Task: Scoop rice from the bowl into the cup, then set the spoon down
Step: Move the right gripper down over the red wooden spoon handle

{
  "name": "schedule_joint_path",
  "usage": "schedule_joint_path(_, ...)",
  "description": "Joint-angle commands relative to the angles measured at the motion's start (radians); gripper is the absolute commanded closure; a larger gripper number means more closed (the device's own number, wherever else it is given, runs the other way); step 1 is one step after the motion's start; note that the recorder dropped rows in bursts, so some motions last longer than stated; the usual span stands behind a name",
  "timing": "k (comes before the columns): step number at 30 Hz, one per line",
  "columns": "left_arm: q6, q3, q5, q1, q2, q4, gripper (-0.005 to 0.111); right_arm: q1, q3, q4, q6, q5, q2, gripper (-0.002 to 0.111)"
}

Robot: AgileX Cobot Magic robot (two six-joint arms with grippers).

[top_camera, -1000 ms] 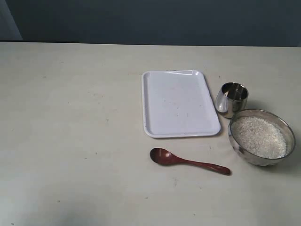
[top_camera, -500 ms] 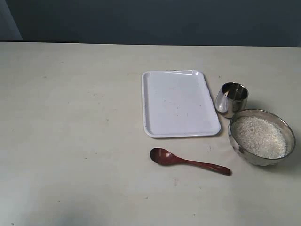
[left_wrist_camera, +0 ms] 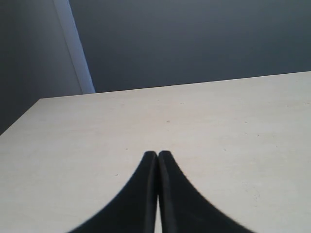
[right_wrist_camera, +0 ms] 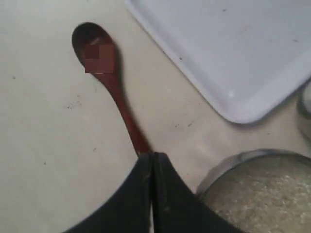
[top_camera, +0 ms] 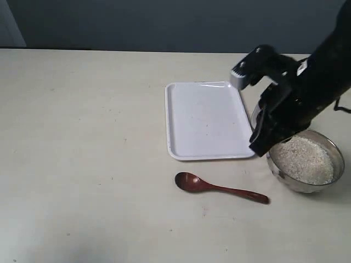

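The dark reddish-brown spoon (top_camera: 219, 189) lies flat on the table in front of the tray, its oval end to the left. The steel bowl (top_camera: 285, 178) of white rice (top_camera: 304, 159) stands at the right. My right gripper (top_camera: 256, 149) hangs shut just left of the bowl's rim, above and apart from the spoon. In the right wrist view its shut tips (right_wrist_camera: 153, 155) cover the handle end of the spoon (right_wrist_camera: 104, 63), beside the bowl (right_wrist_camera: 228, 165). The arm hides the cup in the exterior view. My left gripper (left_wrist_camera: 157, 154) is shut over bare table.
A white rectangular tray (top_camera: 205, 118) lies behind the spoon, left of the bowl; its corner (right_wrist_camera: 233, 48) shows in the right wrist view. The right arm (top_camera: 307, 87) reaches in from the upper right, over the cup's spot. The pale table (top_camera: 82, 164) stretches left.
The right arm has come into the exterior view from the upper right and now covers the cup. The spoon, bowl and tray have not moved.
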Motion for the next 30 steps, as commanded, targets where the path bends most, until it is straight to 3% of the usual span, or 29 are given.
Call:
schedule_joint_path(1,-0.005,-0.003,-0.008,0.000,-0.005,-0.003,0.106,0.128,-0.005,-0.101,0.082,-0.055,0.068,0.109)
schedule_joint_path(5,-0.005,-0.003,-0.006,0.000,-0.005,-0.003,0.106,0.186,-0.005,-0.120,0.092,-0.055,0.144,0.108)
schedule_joint_path(7,-0.005,-0.003,-0.006,0.000,-0.005,-0.003,0.106,0.190,-0.005,-0.116,0.092,-0.053,0.168,0.095)
schedule_joint_path(9,-0.005,-0.003,-0.006,0.000,-0.005,-0.003,0.106,0.190,-0.005,-0.120,0.092,-0.053,0.179,0.073)
schedule_joint_path(10,-0.005,-0.003,-0.006,0.000,-0.005,-0.003,0.106,0.190,-0.005,-0.120,0.092,-0.056,0.180,0.071)
schedule_joint_path(30,-0.005,-0.003,-0.006,0.000,-0.005,-0.003,0.106,0.190,-0.005,-0.120,0.088,-0.048,0.351,0.072)
